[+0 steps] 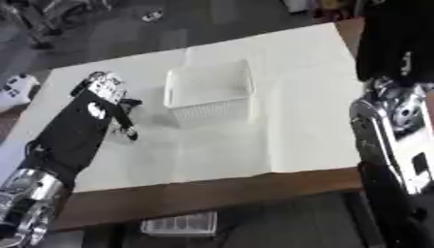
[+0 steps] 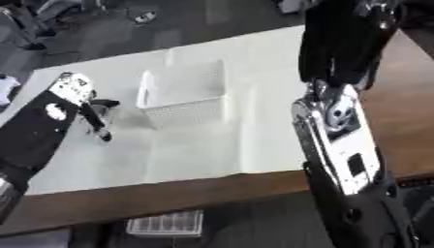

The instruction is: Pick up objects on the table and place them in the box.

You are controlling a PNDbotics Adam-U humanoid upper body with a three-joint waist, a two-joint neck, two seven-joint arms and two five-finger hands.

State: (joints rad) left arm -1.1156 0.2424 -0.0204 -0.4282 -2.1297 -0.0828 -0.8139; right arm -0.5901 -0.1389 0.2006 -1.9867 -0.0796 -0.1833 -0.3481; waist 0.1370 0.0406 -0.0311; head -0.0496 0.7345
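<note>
While my left arm is stretched over the white cloth (image 1: pixel 280 111), my left hand (image 1: pixel 115 104) hovers above it just left of the box (image 1: pixel 209 92), dark fingers (image 1: pixel 127 127) hanging down toward the cloth; whether they pinch anything I cannot tell, and I can make out no loose object near them. The box is a white mesh basket standing upright near the middle of the cloth, apart from my fingers. My right arm (image 2: pixel 339 140) rises along the right edge, black and silver, and its hand does not show clearly. The brown table (image 1: pixel 212 193) edge runs below the cloth.
</note>
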